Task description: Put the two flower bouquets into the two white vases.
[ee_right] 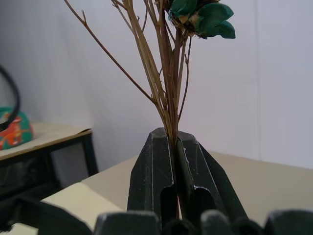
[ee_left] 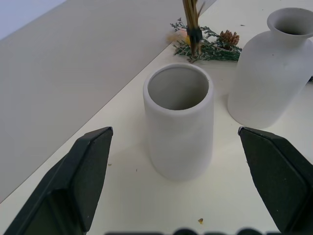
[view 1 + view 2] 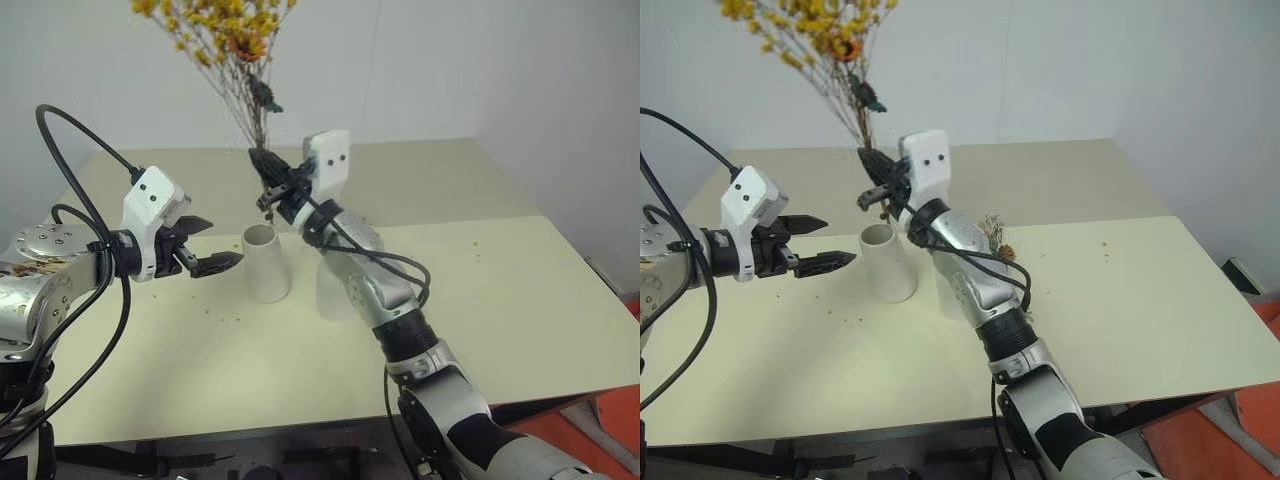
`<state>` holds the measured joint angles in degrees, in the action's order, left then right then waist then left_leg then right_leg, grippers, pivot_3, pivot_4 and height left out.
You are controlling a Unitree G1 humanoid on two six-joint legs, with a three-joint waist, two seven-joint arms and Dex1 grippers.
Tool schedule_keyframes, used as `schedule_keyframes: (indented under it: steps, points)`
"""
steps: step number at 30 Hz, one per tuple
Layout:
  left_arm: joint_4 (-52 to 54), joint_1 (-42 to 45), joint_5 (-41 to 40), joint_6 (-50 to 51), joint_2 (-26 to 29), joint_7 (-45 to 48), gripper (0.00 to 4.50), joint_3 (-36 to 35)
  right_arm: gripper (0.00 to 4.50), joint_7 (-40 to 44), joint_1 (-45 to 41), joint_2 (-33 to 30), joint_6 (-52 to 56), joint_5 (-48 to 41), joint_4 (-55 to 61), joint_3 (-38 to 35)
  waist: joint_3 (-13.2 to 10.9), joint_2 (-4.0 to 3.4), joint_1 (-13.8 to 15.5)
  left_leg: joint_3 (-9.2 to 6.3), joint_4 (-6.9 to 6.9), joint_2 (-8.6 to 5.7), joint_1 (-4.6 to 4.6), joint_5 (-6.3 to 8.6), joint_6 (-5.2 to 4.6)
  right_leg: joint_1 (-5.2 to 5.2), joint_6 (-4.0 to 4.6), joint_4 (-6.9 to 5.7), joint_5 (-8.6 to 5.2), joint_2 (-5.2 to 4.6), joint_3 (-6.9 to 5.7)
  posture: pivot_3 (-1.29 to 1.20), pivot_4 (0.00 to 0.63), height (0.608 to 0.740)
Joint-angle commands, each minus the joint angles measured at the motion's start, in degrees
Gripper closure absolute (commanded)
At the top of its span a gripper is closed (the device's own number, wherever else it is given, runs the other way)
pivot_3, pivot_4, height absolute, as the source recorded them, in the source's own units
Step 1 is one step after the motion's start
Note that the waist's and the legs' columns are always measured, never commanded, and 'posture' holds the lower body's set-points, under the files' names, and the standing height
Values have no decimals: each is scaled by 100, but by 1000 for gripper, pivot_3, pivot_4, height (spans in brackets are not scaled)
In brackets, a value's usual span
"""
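My right gripper [image 3: 262, 160] is shut on the thin brown stems of the yellow bouquet [image 3: 215, 30] and holds it upright. The stem ends [image 2: 192, 34] hang just above and slightly beyond the mouth of the shorter cylinder vase [image 3: 266, 262]. My left gripper [image 3: 218, 240] stands open beside that vase on its left, with the vase between the lines of its fingers [image 2: 88, 166] and not touching them. The taller narrow-necked vase [image 2: 266, 78] stands to the right of the cylinder, partly behind my right arm. The grey-green bouquet [image 3: 993, 236] lies on the table behind the vases.
The vases stand on a cream table [image 3: 500, 300]. A second beige table [image 3: 420, 170] adjoins it at the back, against a white wall. Small crumbs of dried flower [image 3: 225, 318] lie in front of the cylinder vase.
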<state>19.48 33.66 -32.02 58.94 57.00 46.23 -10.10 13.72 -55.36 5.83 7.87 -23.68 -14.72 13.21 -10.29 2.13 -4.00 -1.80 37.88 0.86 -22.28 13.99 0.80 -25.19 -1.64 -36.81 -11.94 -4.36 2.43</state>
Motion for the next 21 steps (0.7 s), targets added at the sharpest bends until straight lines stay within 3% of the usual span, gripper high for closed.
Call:
schedule_keyframes:
  steps: [1,9,21]
  points:
    - [154,10,-68,-14,120,-32,0,-225,4440,-1,477,1033,-22,-213,333,120,0,0,0,0,0,0,0,0,0,0,0,0,0,0,0,0,150,740]
    - [163,-14,-76,-37,110,-55,0,-232,4440,-86,667,912,-123,-242,335,462,0,0,1,-1,0,0,0,0,0,0,0,0,0,1,0,0,150,740]
    - [80,11,-164,-5,76,-146,0,-412,4440,-347,510,873,-394,-212,107,329,0,0,0,-1,0,1,1,0,0,0,0,0,0,0,-1,0,150,740]
